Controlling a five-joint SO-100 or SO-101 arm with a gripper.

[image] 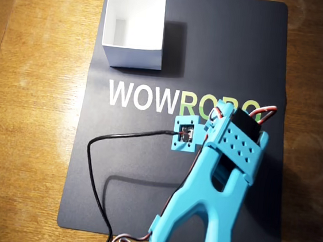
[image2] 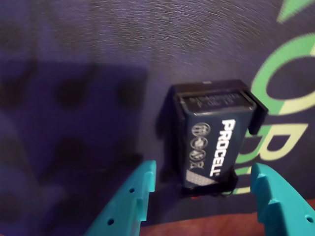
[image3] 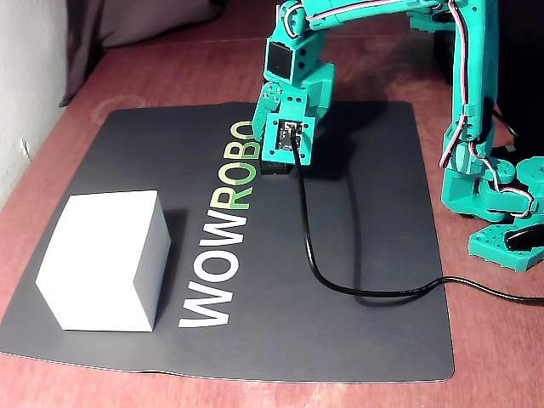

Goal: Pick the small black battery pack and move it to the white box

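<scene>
The small black battery pack (image2: 214,142) with white "PROCELL" lettering lies on the dark mat in the wrist view. My gripper (image2: 204,169) is open, and its teal fingers (image2: 135,196) stand on either side of the pack's near end with gaps to both. In the overhead view the gripper (image: 225,109) covers the pack over the "ROBO" lettering. The fixed view has the gripper (image3: 276,161) low on the mat. The white box (image: 131,59) is open-topped and sits at the mat's far left corner in the overhead view. It also appears as the white box (image3: 102,255), well apart from the gripper.
A dark mat (image: 144,171) with "WOWROBO" lettering lies on a wooden table. The black camera cable (image: 96,166) loops across the mat from the wrist camera (image: 184,132). The arm's base (image3: 501,229) stands off the mat's right side in the fixed view.
</scene>
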